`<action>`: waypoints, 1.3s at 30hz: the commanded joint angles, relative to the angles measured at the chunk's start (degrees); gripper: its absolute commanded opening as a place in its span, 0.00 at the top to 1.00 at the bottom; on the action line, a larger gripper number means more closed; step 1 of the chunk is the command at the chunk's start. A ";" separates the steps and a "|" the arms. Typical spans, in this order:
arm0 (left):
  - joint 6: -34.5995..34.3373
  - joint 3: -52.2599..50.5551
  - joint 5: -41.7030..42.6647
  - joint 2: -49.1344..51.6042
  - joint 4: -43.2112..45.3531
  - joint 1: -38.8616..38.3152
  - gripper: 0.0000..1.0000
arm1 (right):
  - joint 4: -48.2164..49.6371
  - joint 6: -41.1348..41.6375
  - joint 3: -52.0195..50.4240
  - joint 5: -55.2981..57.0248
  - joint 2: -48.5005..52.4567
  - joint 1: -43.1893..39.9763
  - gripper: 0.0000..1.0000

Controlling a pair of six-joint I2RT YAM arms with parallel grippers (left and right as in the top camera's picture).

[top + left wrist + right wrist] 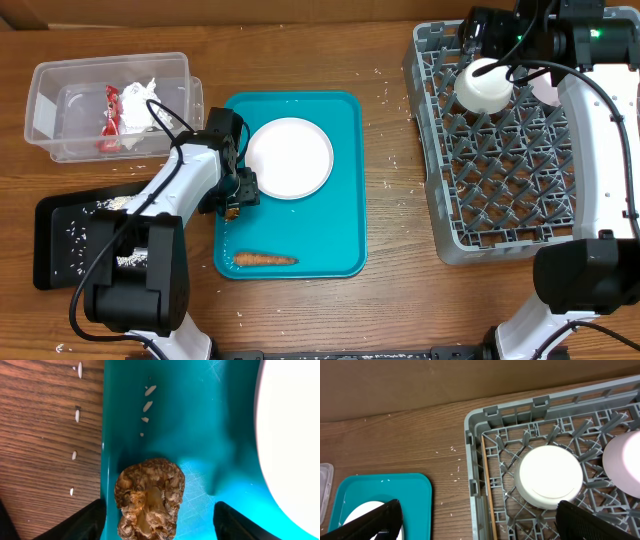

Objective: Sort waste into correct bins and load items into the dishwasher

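Observation:
A small brown food chunk lies on the teal tray near its left edge. My left gripper stands open round it, a gap on each side. From overhead the left gripper is beside the white plate. An orange carrot-like piece lies at the tray's front. My right gripper is open above the far left corner of the grey dishwasher rack, holding nothing. An upturned white bowl and a pinkish bowl sit in the rack.
The clear tub at back left holds a crumpled napkin and a red wrapper. A black tray at front left carries rice. Loose rice grains dot the wood beside the teal tray.

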 commanded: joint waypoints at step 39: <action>-0.26 -4.22 2.45 0.85 2.45 -1.22 0.36 | 0.37 0.28 -0.09 0.37 -0.04 -0.22 0.00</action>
